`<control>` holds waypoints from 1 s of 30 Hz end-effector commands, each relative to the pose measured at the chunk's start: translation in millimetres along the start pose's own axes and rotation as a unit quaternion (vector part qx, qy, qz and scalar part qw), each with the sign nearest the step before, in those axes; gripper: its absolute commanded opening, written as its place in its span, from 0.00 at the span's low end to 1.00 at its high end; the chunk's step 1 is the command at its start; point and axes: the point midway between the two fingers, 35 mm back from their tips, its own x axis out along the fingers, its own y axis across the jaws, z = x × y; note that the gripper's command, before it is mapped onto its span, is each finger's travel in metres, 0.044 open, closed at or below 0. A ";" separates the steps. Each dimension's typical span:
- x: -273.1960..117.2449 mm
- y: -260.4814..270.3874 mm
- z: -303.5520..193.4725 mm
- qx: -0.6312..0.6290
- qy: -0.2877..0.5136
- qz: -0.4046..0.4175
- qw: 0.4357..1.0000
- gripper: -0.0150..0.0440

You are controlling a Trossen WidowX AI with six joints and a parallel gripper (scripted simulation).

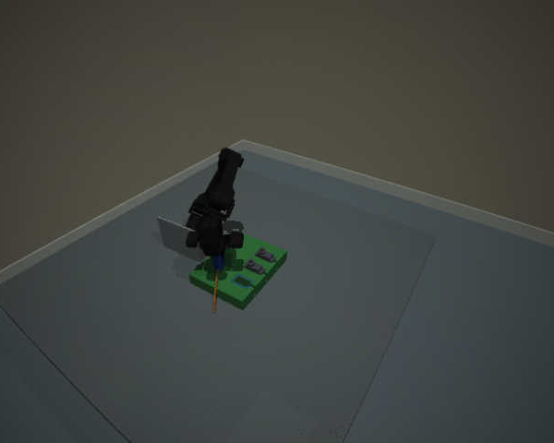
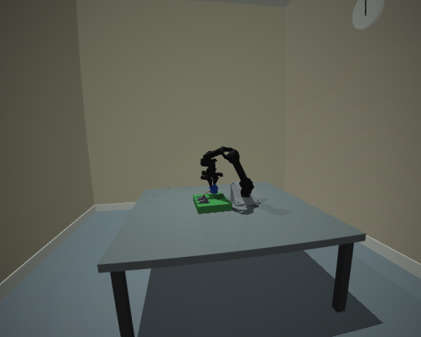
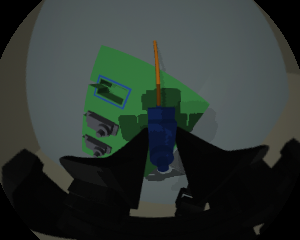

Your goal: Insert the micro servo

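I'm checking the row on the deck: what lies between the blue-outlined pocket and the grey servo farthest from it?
The other grey servo, seated on the green deck; the top and wrist views show it.

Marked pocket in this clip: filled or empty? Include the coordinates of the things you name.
Empty. Inside its blue outline, the pocket (image 1: 242, 281) (image 3: 112, 92) shows only a shadowed recess, while the blue servo (image 1: 218, 262) (image 2: 213, 189) (image 3: 161, 132) is between the end effector's fingers.

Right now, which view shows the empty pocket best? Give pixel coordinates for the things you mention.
Wrist: the blue-outlined empty pocket (image 1: 242, 281) (image 3: 112, 92) appears largest there, with its side notch and nothing covering it. Top shows outline and notch too, but smaller. Exterior doesn't let me make the pocket out; the green deck (image 1: 236, 294) (image 2: 215, 208) (image 3: 135, 65) is seen at a shallow angle.
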 end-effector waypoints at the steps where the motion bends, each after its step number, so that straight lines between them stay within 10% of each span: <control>1: -3.5 5.0 -6.5 -0.003 -0.005 0.001 1.000 0.25; 30: -3.4 5.0 -6.5 -0.443 -0.005 -0.002 0.896 0.25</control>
